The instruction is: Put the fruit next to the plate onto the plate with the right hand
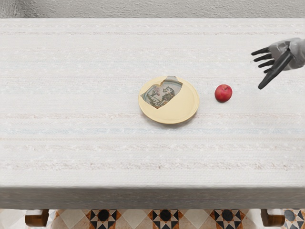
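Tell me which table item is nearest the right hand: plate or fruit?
The red apple, right of the yellow plate. It sits between the plate and the open right hand, untouched.

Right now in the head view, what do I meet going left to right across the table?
yellow plate → red apple → right hand, open and above the table's right end, holding nothing.

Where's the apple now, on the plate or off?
Off. The apple sits on the table beside the plate, apart from it.
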Action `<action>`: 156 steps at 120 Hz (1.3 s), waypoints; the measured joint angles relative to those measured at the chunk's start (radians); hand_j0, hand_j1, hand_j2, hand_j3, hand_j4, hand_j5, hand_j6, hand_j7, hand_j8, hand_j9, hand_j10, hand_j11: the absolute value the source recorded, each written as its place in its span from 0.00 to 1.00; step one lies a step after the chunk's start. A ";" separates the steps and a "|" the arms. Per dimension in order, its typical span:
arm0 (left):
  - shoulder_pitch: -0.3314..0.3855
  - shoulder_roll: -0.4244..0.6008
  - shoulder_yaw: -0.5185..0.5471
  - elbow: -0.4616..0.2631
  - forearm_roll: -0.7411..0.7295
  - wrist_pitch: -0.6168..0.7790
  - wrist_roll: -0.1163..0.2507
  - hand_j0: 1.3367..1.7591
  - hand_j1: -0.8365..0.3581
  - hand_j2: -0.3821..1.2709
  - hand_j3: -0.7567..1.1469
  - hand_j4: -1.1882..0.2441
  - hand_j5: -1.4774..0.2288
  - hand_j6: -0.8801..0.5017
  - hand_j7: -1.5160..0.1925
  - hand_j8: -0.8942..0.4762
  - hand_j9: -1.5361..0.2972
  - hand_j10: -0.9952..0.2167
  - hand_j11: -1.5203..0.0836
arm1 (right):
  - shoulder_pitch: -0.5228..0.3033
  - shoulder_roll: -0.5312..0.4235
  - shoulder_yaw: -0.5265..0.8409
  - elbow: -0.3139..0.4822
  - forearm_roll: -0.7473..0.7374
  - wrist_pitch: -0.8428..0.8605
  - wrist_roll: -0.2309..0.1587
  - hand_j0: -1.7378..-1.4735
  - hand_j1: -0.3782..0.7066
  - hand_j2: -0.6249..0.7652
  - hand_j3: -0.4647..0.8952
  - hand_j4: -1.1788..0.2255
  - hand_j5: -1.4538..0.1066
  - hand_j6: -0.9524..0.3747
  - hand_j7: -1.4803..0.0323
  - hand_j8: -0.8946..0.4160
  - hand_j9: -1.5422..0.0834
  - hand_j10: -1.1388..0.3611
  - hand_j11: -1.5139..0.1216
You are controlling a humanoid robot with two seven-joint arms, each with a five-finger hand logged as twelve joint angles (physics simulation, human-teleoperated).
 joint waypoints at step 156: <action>0.000 0.000 0.000 0.000 0.000 0.000 0.000 0.76 0.99 0.23 0.40 0.82 0.86 0.63 0.88 0.65 0.83 0.82 0.94 | -0.085 0.451 -0.071 -0.100 -0.532 -0.273 0.000 0.30 0.40 0.40 0.34 0.59 0.65 0.46 0.69 0.43 0.68 0.55 0.66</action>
